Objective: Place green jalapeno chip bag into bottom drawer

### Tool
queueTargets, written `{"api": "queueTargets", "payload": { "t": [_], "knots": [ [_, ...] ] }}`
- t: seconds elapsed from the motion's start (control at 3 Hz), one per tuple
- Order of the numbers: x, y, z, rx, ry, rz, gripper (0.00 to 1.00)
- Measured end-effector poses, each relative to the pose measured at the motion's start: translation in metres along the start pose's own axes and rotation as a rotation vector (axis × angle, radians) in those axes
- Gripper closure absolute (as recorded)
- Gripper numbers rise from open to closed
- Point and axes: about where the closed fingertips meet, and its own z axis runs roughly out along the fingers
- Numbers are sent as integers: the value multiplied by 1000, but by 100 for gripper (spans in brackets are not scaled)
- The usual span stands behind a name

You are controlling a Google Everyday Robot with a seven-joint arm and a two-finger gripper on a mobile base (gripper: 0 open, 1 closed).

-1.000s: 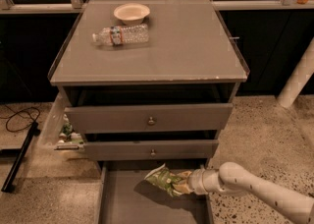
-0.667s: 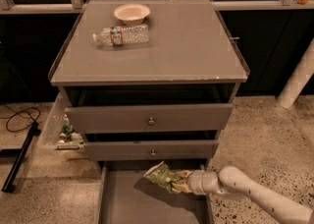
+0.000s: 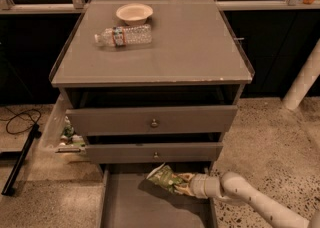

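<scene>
The green jalapeno chip bag (image 3: 166,177) is a small crinkly light-green bag held over the back right part of the open bottom drawer (image 3: 131,207), just below the middle drawer's front. My gripper (image 3: 187,182) reaches in from the lower right on a white arm (image 3: 250,199) and is shut on the bag's right end. The bag tilts up to the left, and its shadow falls on the drawer floor. The drawer is a wide shallow grey tray, pulled out toward me.
Two upper drawers with round knobs (image 3: 154,122) stand slightly pulled out. On the cabinet top lie a clear water bottle (image 3: 124,36) and a pale bowl (image 3: 134,13). A clear bin with items (image 3: 64,134) hangs at the cabinet's left. A white post (image 3: 304,79) stands at right.
The gripper and bag have shifted slightly left and lower over the bottom drawer. The bag is still held.
</scene>
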Motion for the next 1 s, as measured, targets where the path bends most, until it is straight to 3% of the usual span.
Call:
{"api": "queueTargets", "payload": {
  "t": [0.67,1.0],
  "knots": [
    [12,5,17,-12,11,-31,100],
    [49,7,50,-30,62,-76,100]
  ]
}}
